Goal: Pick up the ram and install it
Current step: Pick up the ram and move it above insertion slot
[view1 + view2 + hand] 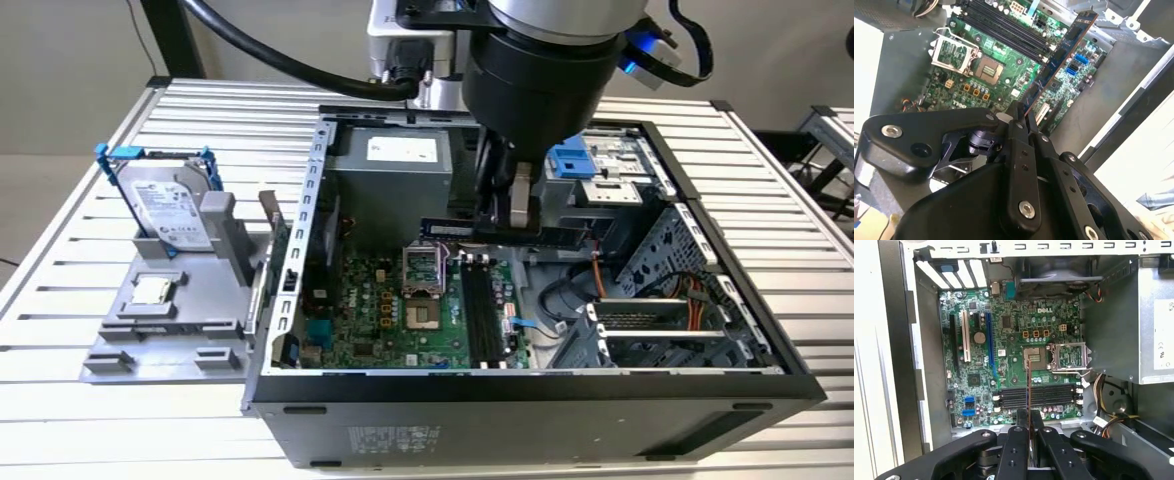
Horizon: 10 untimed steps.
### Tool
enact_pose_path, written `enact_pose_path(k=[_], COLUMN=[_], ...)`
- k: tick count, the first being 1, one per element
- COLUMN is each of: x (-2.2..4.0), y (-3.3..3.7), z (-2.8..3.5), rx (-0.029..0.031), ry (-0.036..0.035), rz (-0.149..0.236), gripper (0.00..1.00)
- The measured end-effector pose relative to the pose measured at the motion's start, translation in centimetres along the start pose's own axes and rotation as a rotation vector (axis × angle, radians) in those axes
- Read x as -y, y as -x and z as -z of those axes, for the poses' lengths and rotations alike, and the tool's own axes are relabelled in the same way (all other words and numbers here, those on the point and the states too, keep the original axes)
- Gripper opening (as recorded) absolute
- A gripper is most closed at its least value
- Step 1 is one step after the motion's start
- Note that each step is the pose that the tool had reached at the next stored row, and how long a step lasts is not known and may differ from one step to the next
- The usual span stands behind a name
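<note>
Your fingers (519, 212) are clamped on the ram (454, 229), above the memory slots (482, 312). Any tilt or misalignment risks jamming it against a slot edge.

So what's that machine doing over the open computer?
The robot arm's gripper is shut on the ram, a long narrow circuit stick, holding it over the motherboard of the open computer case. The stick is not yet seated in the black memory slots. A hard drive sits on a grey stand outside the case, at the exterior view's left.
</note>
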State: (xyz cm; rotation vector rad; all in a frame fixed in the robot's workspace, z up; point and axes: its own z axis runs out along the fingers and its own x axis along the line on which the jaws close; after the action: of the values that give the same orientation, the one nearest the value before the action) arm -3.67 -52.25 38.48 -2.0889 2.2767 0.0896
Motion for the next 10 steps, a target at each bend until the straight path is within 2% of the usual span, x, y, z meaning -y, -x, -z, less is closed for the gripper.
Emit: enact_pose_path(k=[4,10], x=[0.12,1.09], y=[0.02,0.29], z=[0.0,-0.01], rx=[0.0,-0.001], ry=[0.0001,-0.0002], rz=[0.0,-0.001], gripper=[0.0,0.0])
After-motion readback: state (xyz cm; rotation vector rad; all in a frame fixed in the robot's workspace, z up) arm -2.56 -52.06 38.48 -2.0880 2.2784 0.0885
